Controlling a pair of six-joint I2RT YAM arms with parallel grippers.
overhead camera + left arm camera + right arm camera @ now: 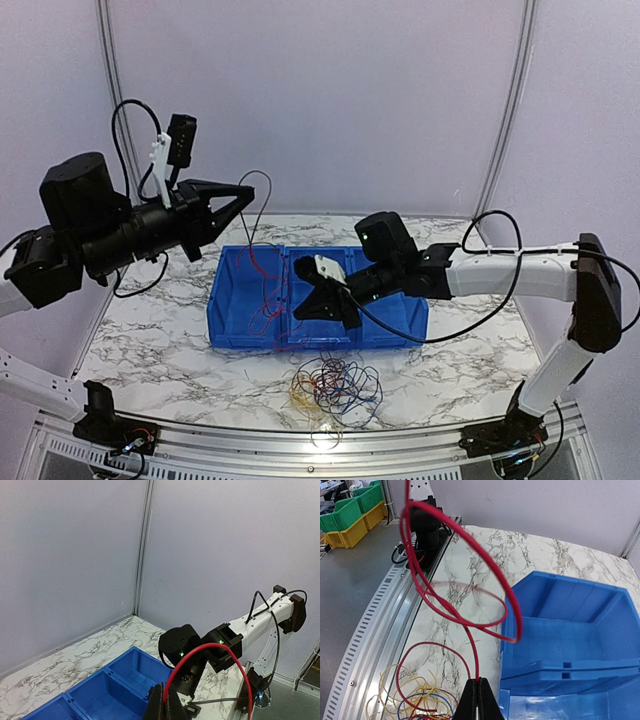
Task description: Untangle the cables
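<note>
The left gripper (163,692), raised high over the left side of the marble bench (150,340), is pinched fully closed on a red cable (215,646) that arcs out from its tips in a broad loop. The right gripper (477,690), low over the near edge of the blue bin (240,335), is likewise clamped tight on a red cable; whether it is the same strand cannot be told. The other cables (335,385), red, yellow, blue and dark, lie in a loose tangle on the bench just in front of the bin.
</note>
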